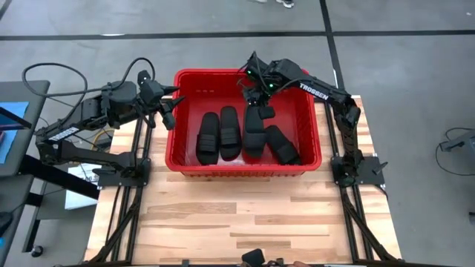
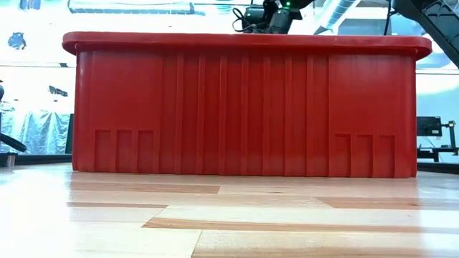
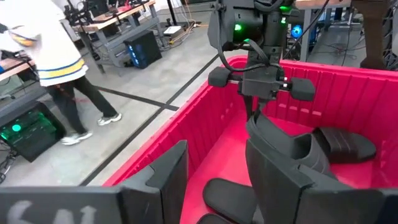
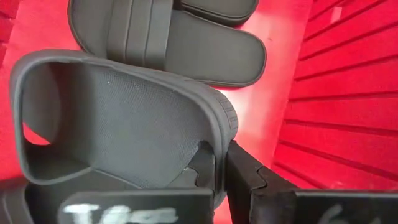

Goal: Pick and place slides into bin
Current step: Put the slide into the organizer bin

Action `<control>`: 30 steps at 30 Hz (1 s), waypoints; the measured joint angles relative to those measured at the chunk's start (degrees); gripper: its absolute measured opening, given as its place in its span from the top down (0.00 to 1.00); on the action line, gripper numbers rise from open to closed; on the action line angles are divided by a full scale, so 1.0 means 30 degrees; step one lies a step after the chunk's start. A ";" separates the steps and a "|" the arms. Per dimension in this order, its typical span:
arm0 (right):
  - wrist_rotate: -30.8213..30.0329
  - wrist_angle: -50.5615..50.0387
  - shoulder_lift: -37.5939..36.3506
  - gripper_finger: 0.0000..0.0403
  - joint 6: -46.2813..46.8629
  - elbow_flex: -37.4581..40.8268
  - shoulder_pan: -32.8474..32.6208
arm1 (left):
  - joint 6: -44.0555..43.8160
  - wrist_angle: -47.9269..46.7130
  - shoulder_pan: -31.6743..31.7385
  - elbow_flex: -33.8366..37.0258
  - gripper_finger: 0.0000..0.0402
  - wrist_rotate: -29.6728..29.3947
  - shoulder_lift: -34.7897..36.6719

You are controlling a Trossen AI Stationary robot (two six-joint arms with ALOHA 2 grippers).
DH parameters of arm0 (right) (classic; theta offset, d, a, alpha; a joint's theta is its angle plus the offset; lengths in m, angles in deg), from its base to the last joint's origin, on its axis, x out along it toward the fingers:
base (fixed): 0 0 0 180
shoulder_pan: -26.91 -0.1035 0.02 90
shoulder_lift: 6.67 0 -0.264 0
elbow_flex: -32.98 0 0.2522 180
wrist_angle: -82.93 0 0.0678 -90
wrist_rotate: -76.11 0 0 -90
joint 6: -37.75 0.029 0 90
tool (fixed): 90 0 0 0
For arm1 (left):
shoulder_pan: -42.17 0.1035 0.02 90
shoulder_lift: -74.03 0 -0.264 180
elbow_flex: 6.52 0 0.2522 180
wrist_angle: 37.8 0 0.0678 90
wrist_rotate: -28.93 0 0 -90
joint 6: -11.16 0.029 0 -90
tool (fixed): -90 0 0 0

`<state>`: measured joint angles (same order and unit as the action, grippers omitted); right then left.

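**Right gripper holding fourth slide over the bin; left gripper idle at the rim**

Right gripper: jaws pinched tight on the edge of one black slide. In the right wrist view the sole rim is squeezed between the two dark fingers, the slide hanging below them with its footbed facing the camera. Position: inside the bin, toward 12 o'clock of its interior, above the floor.

Left gripper: jaws apart, holding nothing, just outside the bin's 9 o'clock wall near the rim.

Slides: the held one stands tilted, its lower end among the others. Two more lie side by side on the bin floor at about 8 o'clock of the interior. A fourth lies slanted toward 4 o'clock, beside the held one.

Bin: red, ribbed walls, thick rim, resting on the wooden table.

Beyond the table, a person in a white top walks on the floor.
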<state>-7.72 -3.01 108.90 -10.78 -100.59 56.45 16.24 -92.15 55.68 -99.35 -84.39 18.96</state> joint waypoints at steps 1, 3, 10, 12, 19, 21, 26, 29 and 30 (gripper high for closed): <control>0.0000 0.0004 0.0000 1.00 -0.0033 0.0000 0.0011 | -0.0093 -0.0020 0.0002 0.0000 0.62 -0.0004 0.0000; 0.0007 0.0158 0.0000 1.00 -0.0052 0.0000 0.0015 | -0.0192 -0.0139 0.0005 0.0000 0.62 0.0001 0.0000; 0.0458 0.0709 0.0115 1.00 -0.0349 0.0066 0.0019 | -0.0226 -0.0301 0.0006 0.0000 0.62 0.0001 -0.0007; 0.0423 0.0874 0.0586 1.00 -0.0241 0.0069 -0.0038 | -0.0226 -0.0301 0.0007 0.0000 0.62 0.0001 -0.0007; -0.0177 0.0213 0.2512 1.00 -0.0167 0.0131 0.0023 | -0.0226 -0.0395 0.0007 0.0000 0.62 0.0001 -0.0007; -0.0171 0.0430 0.2791 1.00 -0.0203 0.0131 -0.0015 | -0.0226 -0.0405 0.0005 0.0000 0.62 0.0006 -0.0007; -0.0015 0.1487 0.2849 1.00 -0.0465 0.0131 -0.0015 | -0.0226 -0.0575 0.0004 0.0000 0.62 0.0023 -0.0007; -0.0007 0.2073 0.2849 0.99 -0.0465 0.0125 0.0108 | -0.0221 -0.0842 0.0007 0.0002 0.62 0.0030 -0.0007; 0.0002 0.2081 0.2849 0.99 -0.0400 0.0117 0.0192 | -0.0222 -0.0850 0.0007 0.0003 0.62 0.0030 -0.0007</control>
<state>-7.71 3.23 117.44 -11.98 -100.24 57.02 15.57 -94.70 55.71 -99.34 -84.29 18.94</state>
